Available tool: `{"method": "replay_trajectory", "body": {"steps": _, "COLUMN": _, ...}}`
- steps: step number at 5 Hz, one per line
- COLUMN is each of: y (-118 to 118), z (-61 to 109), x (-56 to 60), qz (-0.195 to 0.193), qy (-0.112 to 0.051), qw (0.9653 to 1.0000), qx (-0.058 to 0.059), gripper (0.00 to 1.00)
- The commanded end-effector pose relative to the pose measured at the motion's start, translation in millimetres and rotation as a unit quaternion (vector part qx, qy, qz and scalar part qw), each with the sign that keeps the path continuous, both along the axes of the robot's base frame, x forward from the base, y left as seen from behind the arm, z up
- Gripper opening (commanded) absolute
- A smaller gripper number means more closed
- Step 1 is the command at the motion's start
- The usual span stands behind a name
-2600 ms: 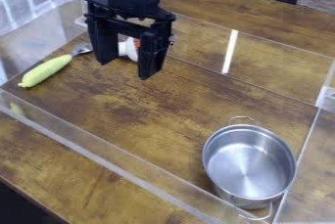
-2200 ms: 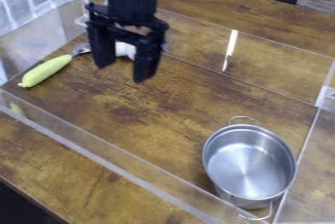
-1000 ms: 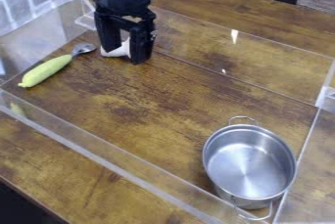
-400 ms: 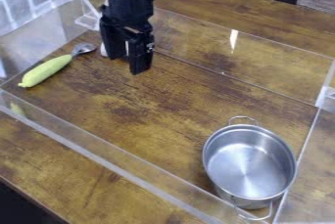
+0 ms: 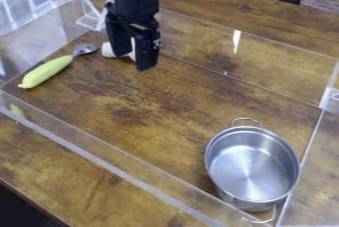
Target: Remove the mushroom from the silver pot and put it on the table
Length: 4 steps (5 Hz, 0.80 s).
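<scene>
- Table (image 5: 159, 102): dark wood-grain planks, w/ clear acrylic walls (image 5: 79, 137) fencing the work area, prob. to keep props from rolling off.
- Silver pot (image 5: 252, 167): sitting near right, by the near wall, well apart from the arm. Its inside is showing bare steel, nothing in it, so the removal half of the task is looking done.
- Arm + gripper (image 5: 134, 57): black, standing far left, pointing straight down, tips hovering just above or maybe touching the tabletop; can't tell which. Jaws are standing at their widest, and nothing is showing clamped between them.
- Spoon: yellow-green handle, lying on the table at the left edge, near a wall, left of the gripper and apart from it. Not a task item.
- Small grey thing (image 5: 85, 50): poking out just left of the gripper base; the spoon's metal bowl.
- Mushroom (image 5: 114, 45): only a sliver of white is peeking out at the gripper's left side, mostly hidden behind the fingers. Judging by that, it's sitting on the table right at the gripper's far-left side, between or just behind the jaws, far from the pot.
- Judgement: w/ the jaws wide and low, this is reading as the put-down spot; what's left is prob. lifting clear w/o knocking the mushroom over.
</scene>
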State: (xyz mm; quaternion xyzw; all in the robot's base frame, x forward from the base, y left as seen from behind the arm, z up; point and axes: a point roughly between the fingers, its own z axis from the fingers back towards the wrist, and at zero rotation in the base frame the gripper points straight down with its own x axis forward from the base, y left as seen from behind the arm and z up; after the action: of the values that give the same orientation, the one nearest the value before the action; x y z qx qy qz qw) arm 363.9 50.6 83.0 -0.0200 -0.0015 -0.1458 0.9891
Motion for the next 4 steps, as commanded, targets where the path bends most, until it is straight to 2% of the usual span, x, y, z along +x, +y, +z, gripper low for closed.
{"method": "replay_trajectory", "body": {"steps": 1, "y": 0, "z": 17.0, "x": 12.6, "qz": 0.007, "qy": -0.031, "qw": 0.9995, "qx": 0.005, "gripper": 0.00}}
{"method": "replay_trajectory", "body": {"steps": 2, "y": 1, "z": 22.7, "x": 18.5, "qz": 0.001, "qy": -0.033, "qw": 0.9995, "qx": 0.004, "gripper": 0.00}}
{"method": "replay_trajectory", "body": {"steps": 3, "y": -5, "z": 36.7, "x": 23.4, "qz": -0.009, "qy": -0.041, "qw": 0.9991, "qx": 0.001, "gripper": 0.00}}
{"method": "replay_trajectory", "body": {"steps": 4, "y": -11, "z": 41.3, "x": 22.0, "qz": -0.004, "qy": -0.050, "qw": 0.9987, "qx": 0.000, "gripper": 0.00}}
